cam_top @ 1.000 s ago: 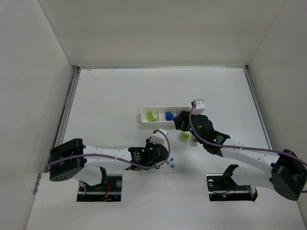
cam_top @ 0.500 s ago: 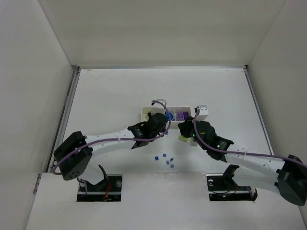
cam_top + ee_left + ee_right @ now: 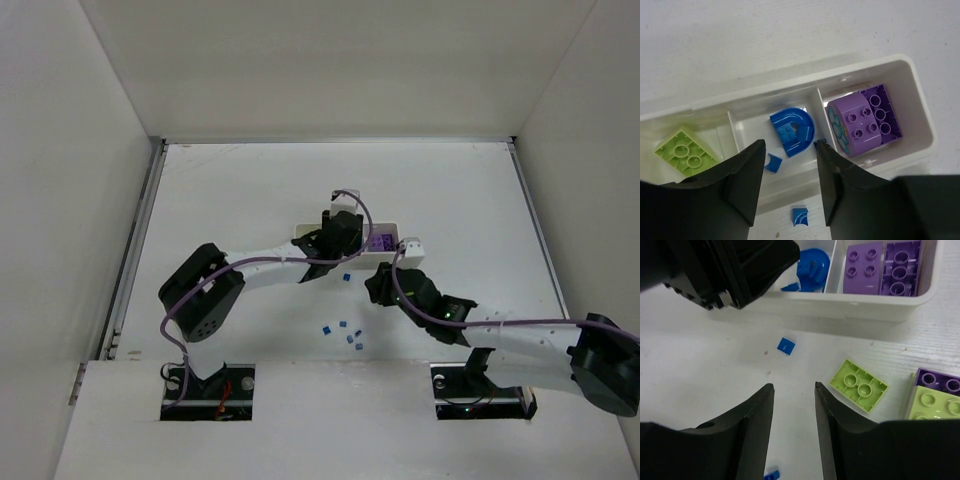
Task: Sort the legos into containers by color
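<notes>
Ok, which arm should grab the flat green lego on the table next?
Right, probably: the right fingers are open just beside the flat green lego, while the left fingers hang over the tray.

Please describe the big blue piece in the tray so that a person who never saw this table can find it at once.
Find the long white tray on the table and look in its middle compartment, between the lime green brick and the purple bricks. The piece is blue and curved like an arch, far bigger than the tiny blue bit beside it.
</notes>
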`<state>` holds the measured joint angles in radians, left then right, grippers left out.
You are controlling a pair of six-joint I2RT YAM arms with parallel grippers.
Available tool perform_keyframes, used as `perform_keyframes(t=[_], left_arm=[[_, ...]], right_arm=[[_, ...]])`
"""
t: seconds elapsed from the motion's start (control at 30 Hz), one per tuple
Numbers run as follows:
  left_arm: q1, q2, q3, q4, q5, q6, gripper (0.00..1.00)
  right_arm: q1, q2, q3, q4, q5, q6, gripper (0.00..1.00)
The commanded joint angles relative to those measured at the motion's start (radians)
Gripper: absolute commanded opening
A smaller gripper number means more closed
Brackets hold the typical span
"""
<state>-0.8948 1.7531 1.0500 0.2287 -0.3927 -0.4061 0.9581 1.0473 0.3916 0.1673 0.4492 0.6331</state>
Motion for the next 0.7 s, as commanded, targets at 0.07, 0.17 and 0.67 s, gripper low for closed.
perform_keyframes(t=[0.07, 0.17, 0.67], left_arm=[[0.021, -0.07, 0.035, 0.037, 0.003, 0.02, 0.47], [0.03, -0.144, -0.013, 0.031, -0.001, 0.013, 0.47], [-0.135, -0.687, -0.507, -0.179, -0.204, -0.105, 0.43]], right_arm=[[0.05, 0.112, 0.065, 0.035, 0.04, 0.02, 0.45], [0.073, 0.177, 0.098, 0.066, 0.063, 0.022, 0.51], [0.098, 0.545, 0.282, 0.087, 0.184, 0.02, 0.55]])
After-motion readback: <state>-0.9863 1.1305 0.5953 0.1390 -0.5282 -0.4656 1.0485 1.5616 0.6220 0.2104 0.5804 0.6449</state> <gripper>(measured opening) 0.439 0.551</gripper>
